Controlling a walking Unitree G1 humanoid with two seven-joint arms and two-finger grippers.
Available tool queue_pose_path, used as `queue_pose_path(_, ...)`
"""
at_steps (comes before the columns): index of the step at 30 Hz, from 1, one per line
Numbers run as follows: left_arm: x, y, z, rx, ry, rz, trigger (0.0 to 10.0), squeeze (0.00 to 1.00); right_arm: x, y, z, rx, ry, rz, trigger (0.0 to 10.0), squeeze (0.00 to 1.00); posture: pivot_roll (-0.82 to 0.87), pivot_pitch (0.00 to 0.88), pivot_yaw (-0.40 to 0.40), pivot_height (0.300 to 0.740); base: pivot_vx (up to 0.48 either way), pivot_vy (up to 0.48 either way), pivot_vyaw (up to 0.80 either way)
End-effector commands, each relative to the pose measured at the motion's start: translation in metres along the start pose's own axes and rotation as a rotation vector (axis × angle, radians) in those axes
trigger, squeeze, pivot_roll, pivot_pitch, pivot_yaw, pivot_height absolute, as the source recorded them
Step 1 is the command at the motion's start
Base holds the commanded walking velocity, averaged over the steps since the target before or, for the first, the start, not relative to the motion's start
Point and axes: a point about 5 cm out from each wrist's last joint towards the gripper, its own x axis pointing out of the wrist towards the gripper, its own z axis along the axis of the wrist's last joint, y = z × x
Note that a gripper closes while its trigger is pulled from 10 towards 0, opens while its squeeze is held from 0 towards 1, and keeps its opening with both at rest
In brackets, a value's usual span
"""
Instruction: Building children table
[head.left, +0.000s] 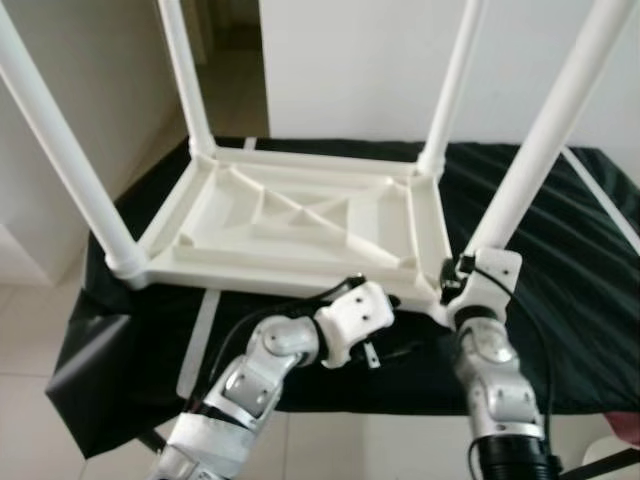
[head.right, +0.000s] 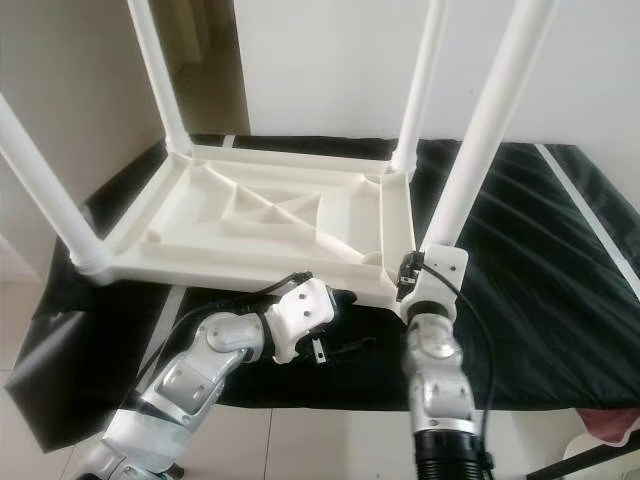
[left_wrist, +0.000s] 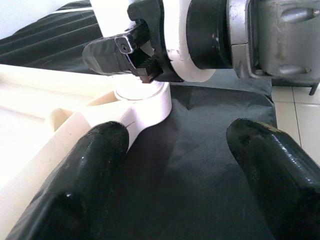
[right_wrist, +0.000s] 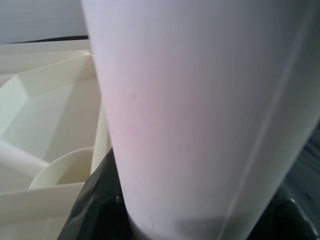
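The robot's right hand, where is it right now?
In the left eye view, the right gripper is on the robot's right, wrapped around the bottom of the near right table leg, where it joins the upside-down white table on the black cloth.

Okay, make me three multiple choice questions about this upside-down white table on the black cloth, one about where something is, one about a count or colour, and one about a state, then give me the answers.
1. Where is the right gripper?
A. At the base of the near right leg
B. On the far left leg
C. Hanging over the floor

2. How many legs stand on the table top?
A. Two
B. Three
C. Four

3. How do the fingers of the left gripper stand?
A. Clamped on a leg
B. Apart, with black cloth seen between them
C. Shut on a screw

Answers:
1 A, the right wrist sits against that leg just above its corner socket.
2 C, one white leg rises from each corner.
3 B, the left wrist view shows a wide gap between the fingers beside the table corner.
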Motion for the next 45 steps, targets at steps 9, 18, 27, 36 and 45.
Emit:
queue_pose_path(9, 0.0, 0.0, 0.0, 0.013, 0.01, 0.068, 10.0, 0.0, -0.006, 0.0, -0.014, 0.027, 0.096, -0.025, 10.0, 0.0, 0.04, 0.0, -0.047, 0.74, 0.0, 0.0, 0.0)
queue_pose_path(18, 0.001, -0.004, 0.0, 0.007, 0.007, 0.052, 10.0, 0.0, -0.011, 0.001, -0.009, 0.028, 0.057, -0.004, 10.0, 1.0, 0.03, 0.0, -0.039, 0.74, 0.0, 0.0, 0.0)
queue_pose_path(27, 0.001, -0.004, 0.0, 0.001, 0.008, 0.056, 10.0, 0.0, -0.014, -0.008, -0.005, 0.02, 0.03, 0.075, 10.0, 1.0, 0.02, 0.0, -0.043, 0.74, 0.0, 0.0, 0.0)
queue_pose_path(36, -0.001, -0.002, 0.0, -0.009, 0.009, 0.08, 10.0, 0.0, -0.01, -0.03, -0.003, -0.062, 0.011, 0.22, 10.0, 0.0, 0.02, 0.0, -0.056, 0.74, 0.0, 0.0, 0.0)
queue_pose_path(45, 0.004, 0.003, 0.004, 0.006, 0.0, 0.072, 10.0, 0.0, 0.008, -0.043, 0.013, -0.149, -0.034, 0.377, 10.0, 0.0, 0.0, 0.0, -0.033, 0.74, 0.0, 0.0, 0.0)
